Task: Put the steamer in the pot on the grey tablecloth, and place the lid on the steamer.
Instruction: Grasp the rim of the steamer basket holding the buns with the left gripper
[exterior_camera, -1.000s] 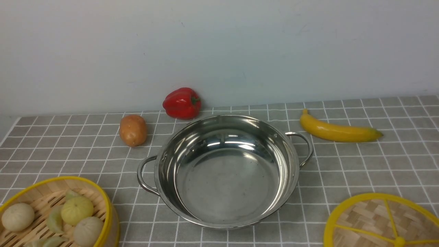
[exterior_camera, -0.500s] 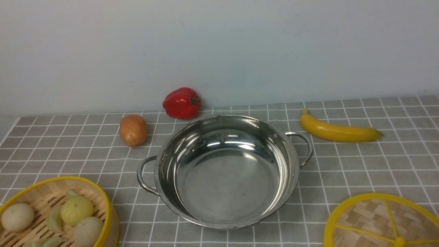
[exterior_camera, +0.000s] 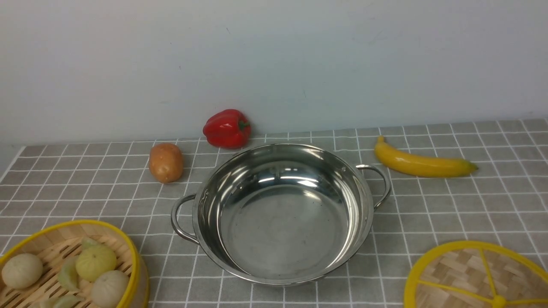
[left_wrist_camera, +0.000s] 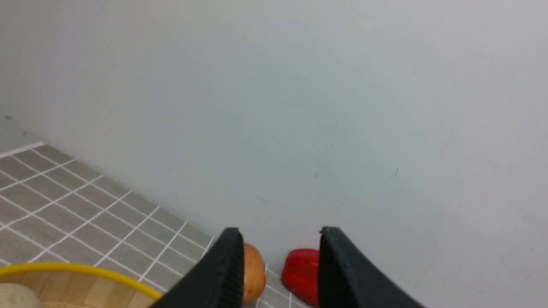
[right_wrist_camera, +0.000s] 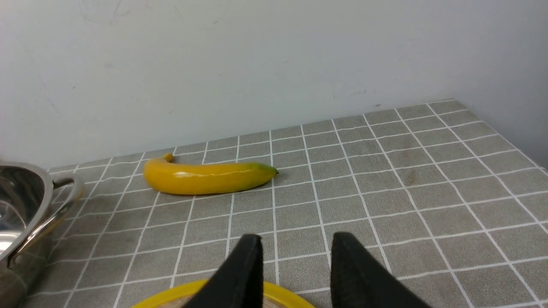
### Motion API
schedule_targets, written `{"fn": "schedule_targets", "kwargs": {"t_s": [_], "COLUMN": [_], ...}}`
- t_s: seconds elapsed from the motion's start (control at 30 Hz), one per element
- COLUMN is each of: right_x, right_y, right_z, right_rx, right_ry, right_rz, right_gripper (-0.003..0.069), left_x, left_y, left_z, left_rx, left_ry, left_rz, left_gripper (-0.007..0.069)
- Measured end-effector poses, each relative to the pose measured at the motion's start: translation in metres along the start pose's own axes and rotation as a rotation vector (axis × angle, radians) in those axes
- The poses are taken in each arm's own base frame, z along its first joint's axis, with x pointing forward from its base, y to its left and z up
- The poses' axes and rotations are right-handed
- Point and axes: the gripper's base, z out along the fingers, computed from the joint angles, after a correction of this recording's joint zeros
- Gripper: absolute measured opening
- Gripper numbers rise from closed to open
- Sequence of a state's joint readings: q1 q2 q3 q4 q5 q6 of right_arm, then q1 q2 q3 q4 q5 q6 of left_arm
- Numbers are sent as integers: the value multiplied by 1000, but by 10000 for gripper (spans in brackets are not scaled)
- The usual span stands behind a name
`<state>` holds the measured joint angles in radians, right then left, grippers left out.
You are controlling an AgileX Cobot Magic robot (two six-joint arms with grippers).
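Observation:
The shiny steel pot [exterior_camera: 278,222] stands empty in the middle of the grey tablecloth [exterior_camera: 449,201]. The bamboo steamer [exterior_camera: 60,223], with pale buns inside, sits at the near left corner, cut off by the frame. At the near right lies the flat woven lid [exterior_camera: 462,273] with its yellow rim and spokes. Neither arm shows in the front view. My left gripper [left_wrist_camera: 280,233] hovers open over the steamer's yellow rim [left_wrist_camera: 85,270], holding nothing. My right gripper [right_wrist_camera: 296,237] is open and empty above the lid's edge [right_wrist_camera: 282,295], with the pot's handle [right_wrist_camera: 47,222] off to one side.
A red pepper [exterior_camera: 227,128] and a potato [exterior_camera: 166,162] lie behind the pot on the left, close to the pale wall. A banana [exterior_camera: 421,163] lies at the back right. The cloth's left edge [exterior_camera: 10,164] runs well to the left of the potato.

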<state>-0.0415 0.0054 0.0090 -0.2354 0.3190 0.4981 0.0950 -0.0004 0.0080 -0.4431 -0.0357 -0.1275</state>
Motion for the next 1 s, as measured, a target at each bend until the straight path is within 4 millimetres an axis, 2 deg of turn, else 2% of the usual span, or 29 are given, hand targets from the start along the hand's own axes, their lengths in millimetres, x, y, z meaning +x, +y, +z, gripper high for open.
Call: {"fn": "schedule_targets", "kwargs": {"t_s": [0.1, 0.2, 0.23, 0.33, 0.47, 0.57, 0.63, 0.67, 0.77, 0.9, 0.93, 1.0], "right_x": [0, 0, 0, 0, 0, 0, 0, 0, 0, 0, 0, 0], "right_y": [0, 0, 0, 0, 0, 0, 0, 0, 0, 0, 0, 0], "right_z": [0, 0, 0, 0, 0, 0, 0, 0, 0, 0, 0, 0], "right_rx": [0, 0, 0, -1, -1, -1, -2, -2, -2, -2, -2, -2], "right_ry": [0, -1, -1, -2, -3, -3, -3, -3, -4, -4, -4, -4], "right_rz": [0, 0, 0, 0, 0, 0, 0, 0, 0, 0, 0, 0], "right_gripper": [244, 244, 244, 244, 244, 244, 244, 244, 244, 244, 244, 244], "left_x": [-4, -19, -31, -51, -76, -83, -87, -88, -82, -70, -59, -53], "left_y": [-6, -21, -33, -51, -78, -86, -87, -87, -77, -63, -54, -49], "left_z": [-1, -4, -7, -8, -7, 0, 13, 15, 48, 73, 90, 97], "left_rx": [11, 45, 65, 85, 103, 101, 110, 110, 127, 115, 101, 97], "left_ry": [32, 80, 123, 212, 499, 774, 950, 955, 1141, 1286, 1389, 1443], "left_rz": [-10, 40, 106, 221, 360, 472, 609, 622, 802, 862, 873, 871], "left_gripper": [243, 243, 243, 243, 243, 243, 243, 243, 243, 243, 243, 243]}}
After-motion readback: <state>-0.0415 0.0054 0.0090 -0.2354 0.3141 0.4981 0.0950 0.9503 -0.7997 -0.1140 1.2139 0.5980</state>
